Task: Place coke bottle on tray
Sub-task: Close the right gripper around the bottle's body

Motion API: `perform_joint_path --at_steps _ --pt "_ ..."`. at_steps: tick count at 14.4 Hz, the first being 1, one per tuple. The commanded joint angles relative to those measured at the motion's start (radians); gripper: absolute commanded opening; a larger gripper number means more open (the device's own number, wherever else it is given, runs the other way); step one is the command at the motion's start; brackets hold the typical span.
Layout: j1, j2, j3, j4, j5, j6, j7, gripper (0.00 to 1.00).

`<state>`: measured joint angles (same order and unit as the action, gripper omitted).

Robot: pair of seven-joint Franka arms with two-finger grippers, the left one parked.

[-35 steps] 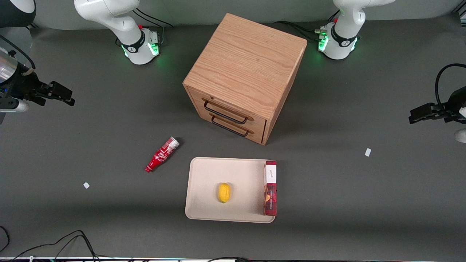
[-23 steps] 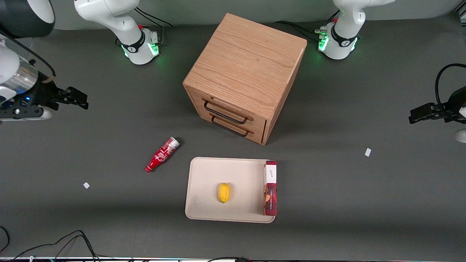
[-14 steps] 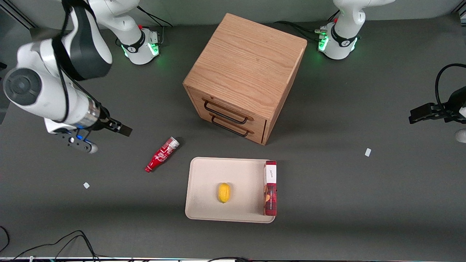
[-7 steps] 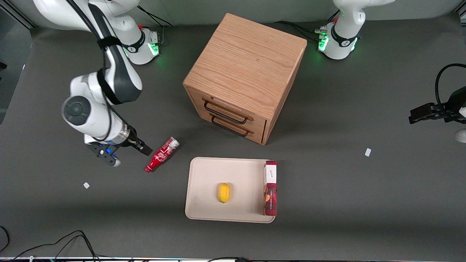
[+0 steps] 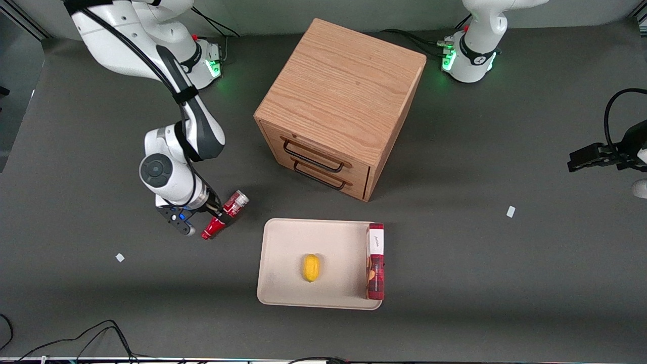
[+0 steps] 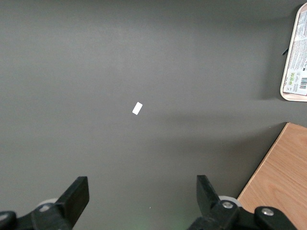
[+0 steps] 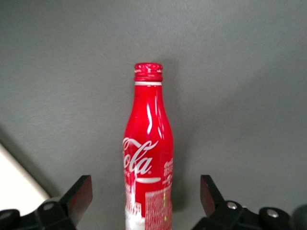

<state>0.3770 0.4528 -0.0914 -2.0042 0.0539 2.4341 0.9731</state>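
The coke bottle [image 5: 226, 215] lies on its side on the dark table, toward the working arm's end from the tray [image 5: 283, 263]; its silver-white base end is farther from the front camera than its red neck. In the right wrist view the coke bottle [image 7: 147, 153] shows with its white script logo. My gripper [image 5: 218, 211] is right over the bottle's middle, open, with the fingertips still above the body. The beige tray holds a lemon and a red box.
A yellow lemon [image 5: 311, 267] lies in the tray and a flat red box [image 5: 375, 260] lies along its rim toward the parked arm. A wooden two-drawer cabinet [image 5: 338, 106] stands farther from the camera than the tray. Small white scraps [image 5: 120, 257] lie on the table.
My arm has swung in from the working arm's end of the table and come down over the bottle; the open fingers are still above it. The bottle, tray, lemon and box have not moved.
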Motion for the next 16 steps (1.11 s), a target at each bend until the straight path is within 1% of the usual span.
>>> perform_joint_path --at_steps 1,5,7,8,10,11,12,15,16 --pt "0.008 0.033 -0.001 -0.013 0.012 0.075 0.027 1.00" --pt "0.008 0.070 0.002 -0.050 0.012 0.186 0.027 1.00" --pt "0.007 0.075 0.002 -0.054 0.012 0.198 0.027 1.00" --pt "0.008 0.075 0.004 -0.054 0.012 0.198 0.027 0.90" --pt "0.008 0.073 0.005 -0.054 0.012 0.197 0.029 0.47" --pt "0.008 0.073 0.005 -0.053 0.012 0.197 0.029 0.32" --pt "0.008 0.073 0.005 -0.053 0.012 0.195 0.029 0.25" --pt "0.008 0.064 0.005 -0.042 0.012 0.186 0.013 0.22" --pt "0.008 0.054 0.005 -0.041 0.012 0.183 0.010 0.14"
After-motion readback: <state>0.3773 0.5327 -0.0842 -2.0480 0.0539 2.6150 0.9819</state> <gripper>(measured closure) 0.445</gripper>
